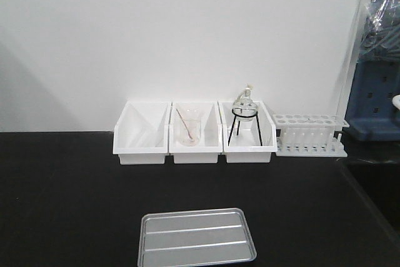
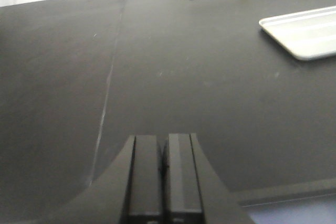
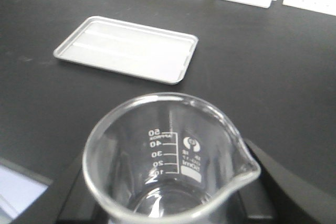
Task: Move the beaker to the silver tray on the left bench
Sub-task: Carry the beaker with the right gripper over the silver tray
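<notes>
Views differ: the right wrist one alone shows the beaker (image 3: 168, 150), filling its lower half, pinched in the right gripper (image 3: 170, 198) above the bench (image 3: 262, 66), tray (image 3: 126, 49) at upper left. The left gripper (image 2: 164, 177) (bottom centre of its own view) is pressed together.

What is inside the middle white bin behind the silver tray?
A large clear beaker stands in the middle bin with a pinkish rod leaning inside it. The bin's front wall covers the floor just ahead of it, and any liquid is too small to tell.
</notes>
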You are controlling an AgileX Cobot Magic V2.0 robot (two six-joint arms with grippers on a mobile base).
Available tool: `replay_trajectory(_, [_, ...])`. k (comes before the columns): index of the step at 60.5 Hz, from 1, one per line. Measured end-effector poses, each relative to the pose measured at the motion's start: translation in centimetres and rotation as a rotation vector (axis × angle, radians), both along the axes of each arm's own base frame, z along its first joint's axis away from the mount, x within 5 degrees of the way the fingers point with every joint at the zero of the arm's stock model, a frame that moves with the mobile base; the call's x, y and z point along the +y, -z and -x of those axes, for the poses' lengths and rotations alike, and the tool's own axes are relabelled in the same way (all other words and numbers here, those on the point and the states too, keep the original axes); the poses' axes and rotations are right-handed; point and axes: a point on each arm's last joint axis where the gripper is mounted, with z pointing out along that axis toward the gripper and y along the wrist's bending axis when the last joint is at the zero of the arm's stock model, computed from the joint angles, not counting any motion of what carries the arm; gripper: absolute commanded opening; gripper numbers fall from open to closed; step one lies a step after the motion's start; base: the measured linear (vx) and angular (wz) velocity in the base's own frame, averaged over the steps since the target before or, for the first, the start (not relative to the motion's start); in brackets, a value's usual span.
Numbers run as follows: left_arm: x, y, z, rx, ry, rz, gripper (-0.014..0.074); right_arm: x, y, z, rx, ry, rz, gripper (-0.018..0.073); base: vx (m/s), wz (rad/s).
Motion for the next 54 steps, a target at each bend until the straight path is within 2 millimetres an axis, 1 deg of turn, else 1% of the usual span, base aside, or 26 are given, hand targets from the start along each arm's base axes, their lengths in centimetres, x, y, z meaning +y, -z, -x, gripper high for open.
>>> replay_trajectory(30, [0.00, 0.00, 0.00, 0.000, 0.000, 0.000, 0.0001, 0.00, 0.00, 0.00, 0.000, 0.000, 0.000, -0.0011, 0.16, 0.00])
replay_trajectory(54, [0.00, 0.00, 0.00, 0.000, 0.000, 0.000, 0.0001, 0.00, 0.00, 0.00, 0.000, 0.000, 0.000, -0.0011, 0.05, 0.03])
